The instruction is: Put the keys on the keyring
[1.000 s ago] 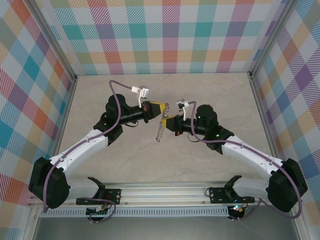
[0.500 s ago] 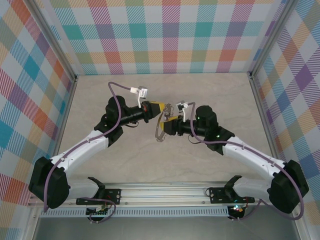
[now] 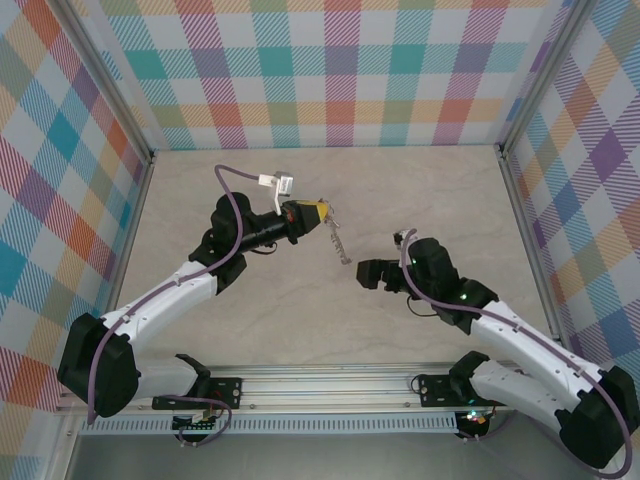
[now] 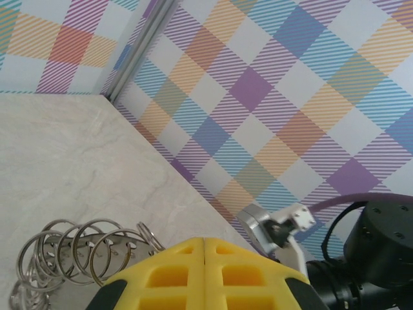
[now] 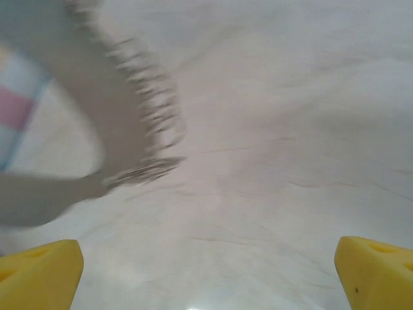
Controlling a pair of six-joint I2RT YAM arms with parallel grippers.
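Left tool (image 3: 320, 212) is clenching the silver-grey metal hoop (image 3: 338, 242).
Right tool (image 3: 366, 275) is gaping empty, probably needing the key next.

You are working in a robotics lab test cell: plaid-printed walls (image 3: 330, 70) are closing in the pale marbled tabletop (image 3: 300, 320) at 9, 12 and 3 o'clock, with aluminium posts (image 3: 105, 78) running up the corners. At 6 o'clock, the left arm (image 3: 165, 295) and the right arm (image 3: 520, 335) are sitting bolted to an aluminium rail (image 3: 330, 380).
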